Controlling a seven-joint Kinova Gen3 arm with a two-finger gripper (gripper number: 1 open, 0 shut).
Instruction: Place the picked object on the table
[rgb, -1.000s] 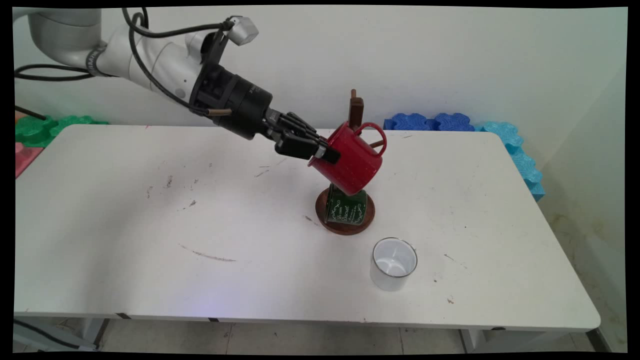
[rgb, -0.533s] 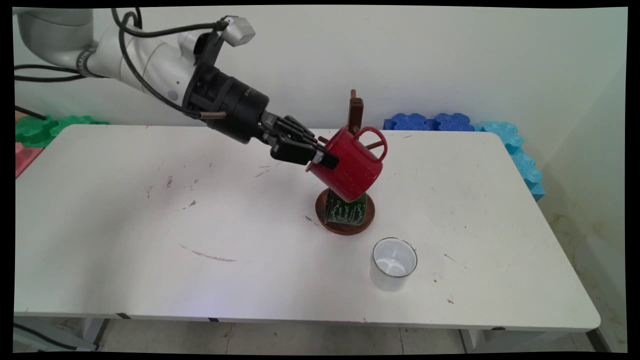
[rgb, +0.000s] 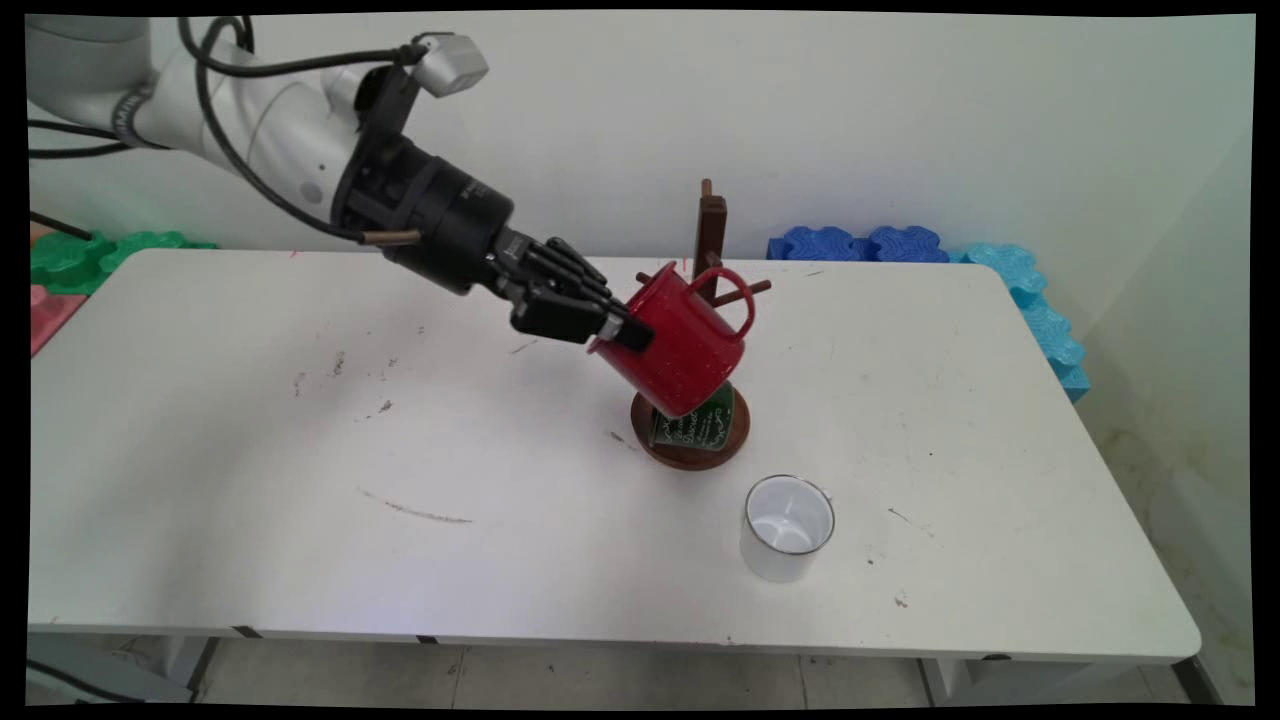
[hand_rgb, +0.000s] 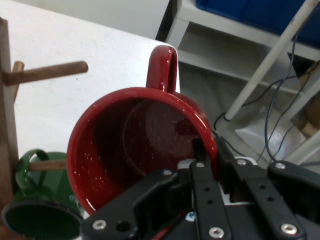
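My gripper (rgb: 625, 330) (hand_rgb: 207, 155) is shut on the rim of a red speckled mug (rgb: 680, 340) (hand_rgb: 135, 140), one finger inside and one outside. The mug is tilted in the air, its handle (rgb: 735, 290) (hand_rgb: 162, 67) pointing away from the hand. It hangs just left of a wooden mug tree (rgb: 712, 225) (hand_rgb: 6, 85), whose peg (hand_rgb: 47, 72) lies clear of the handle. A green mug (rgb: 695, 425) (hand_rgb: 35, 195) hangs low on the tree above its round base (rgb: 735, 440).
A white mug (rgb: 787, 525) stands upright on the table in front of the tree. Blue foam blocks (rgb: 860, 243) lie at the back right edge and green ones (rgb: 80, 255) at the back left.
The gripper has drawn the red mug leftward and a little down, away from the tree's upper peg; the handle now sits free of the peg.
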